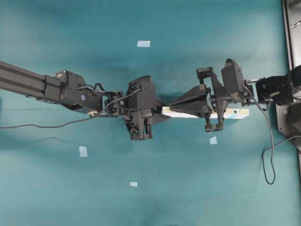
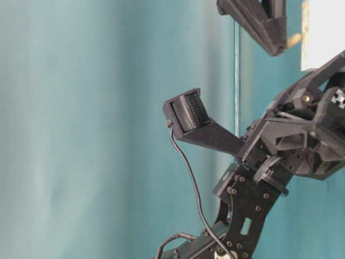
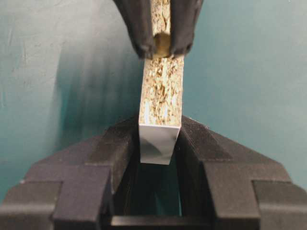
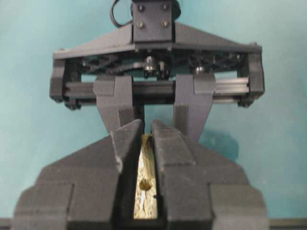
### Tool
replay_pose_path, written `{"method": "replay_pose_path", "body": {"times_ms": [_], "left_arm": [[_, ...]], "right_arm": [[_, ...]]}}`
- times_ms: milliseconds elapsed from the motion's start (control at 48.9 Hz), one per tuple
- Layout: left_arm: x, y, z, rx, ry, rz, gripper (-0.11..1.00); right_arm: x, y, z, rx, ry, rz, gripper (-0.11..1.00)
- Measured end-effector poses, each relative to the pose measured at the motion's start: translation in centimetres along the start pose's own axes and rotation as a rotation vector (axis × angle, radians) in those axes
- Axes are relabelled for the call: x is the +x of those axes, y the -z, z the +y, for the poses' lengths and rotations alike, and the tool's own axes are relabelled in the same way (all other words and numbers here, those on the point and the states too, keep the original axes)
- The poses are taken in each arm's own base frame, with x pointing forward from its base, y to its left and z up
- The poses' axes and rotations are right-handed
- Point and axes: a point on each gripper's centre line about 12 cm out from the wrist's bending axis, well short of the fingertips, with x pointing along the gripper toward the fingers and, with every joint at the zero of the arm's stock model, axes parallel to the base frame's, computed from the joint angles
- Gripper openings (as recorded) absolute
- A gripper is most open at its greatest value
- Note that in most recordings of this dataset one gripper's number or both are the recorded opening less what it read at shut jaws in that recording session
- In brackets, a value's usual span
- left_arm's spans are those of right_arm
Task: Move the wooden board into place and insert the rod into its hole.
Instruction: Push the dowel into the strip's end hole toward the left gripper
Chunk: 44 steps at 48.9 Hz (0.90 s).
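In the overhead view the two arms meet near the middle of the frame over the teal table [image 1: 56, 188], and the wooden board [image 1: 235, 113] runs left to right between them, lifted edge-up with its pale face showing to the right of centre. The left gripper [image 3: 159, 158] is closed part-way on the board's near end: in its wrist view the two black fingers [image 3: 112, 158] press either side of the white-faced plank, whose raw chipboard edge runs up the middle of the frame. At the top of that same view the right gripper [image 3: 162, 45] comes down with its fingers pinched tight on the rod [image 3: 161, 44], a small cream cylinder whose round end shows between the tips, right above the board's edge. The table-level view shows the rod poking out of the right fingertips at the upper right, just beside the board's pale face. In the right wrist view, a dark hole [image 4: 145, 184] shows in the chipboard edge between the closed fingers. So the board appears to be up and held in place, and the rod is picked up and brought close; what is left, as I judge it, is lining the rod's tip with the hole and pressing it in. Whether the tip already touches the wood I cannot tell.
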Motion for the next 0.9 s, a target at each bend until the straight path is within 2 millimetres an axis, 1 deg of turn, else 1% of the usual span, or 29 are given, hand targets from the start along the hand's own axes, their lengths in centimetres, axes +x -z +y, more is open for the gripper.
{"method": "replay_pose_path", "body": {"times_ms": [532,900], "left_arm": [[0.00,0.00,0.07,0.001,-0.001,0.000,0.23],[0.00,0.00,0.07,-0.001,-0.001,0.000,0.23]], "right_arm": [[0.04,0.45,0.38,-0.002,-0.008,0.029,0.09],[-0.12,0.78,0.26,0.003,0.008,0.051,0.09]]}}
